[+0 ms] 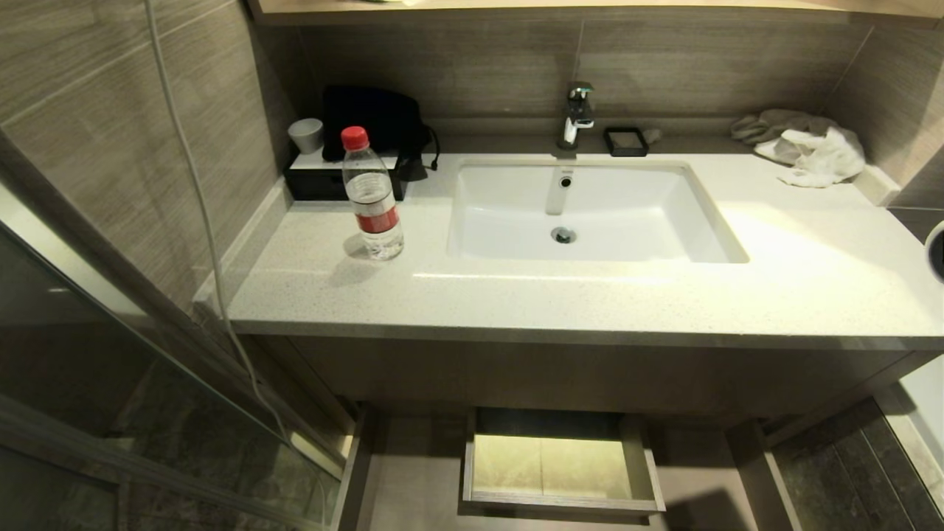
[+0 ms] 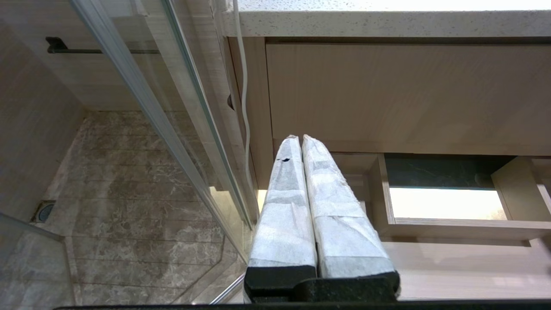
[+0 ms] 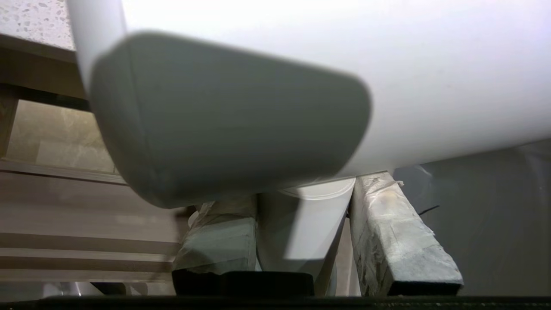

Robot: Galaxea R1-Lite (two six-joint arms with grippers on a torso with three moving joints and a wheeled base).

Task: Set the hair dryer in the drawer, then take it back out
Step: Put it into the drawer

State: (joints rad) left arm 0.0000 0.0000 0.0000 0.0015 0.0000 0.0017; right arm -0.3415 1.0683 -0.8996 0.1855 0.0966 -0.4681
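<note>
The hair dryer (image 3: 301, 77) is gripped by its handle in the right gripper (image 3: 303, 234) beside the counter (image 1: 590, 302); next, it is probably to be lowered into the open drawer (image 1: 564, 505); the left gripper (image 2: 300, 181) hangs closed.

The hair dryer (image 3: 267, 99) fills the right wrist view, its barrel blurred and cut off by the edges. In the head view, the drawer (image 1: 413, 479) is cut off by the bottom edge.
</note>
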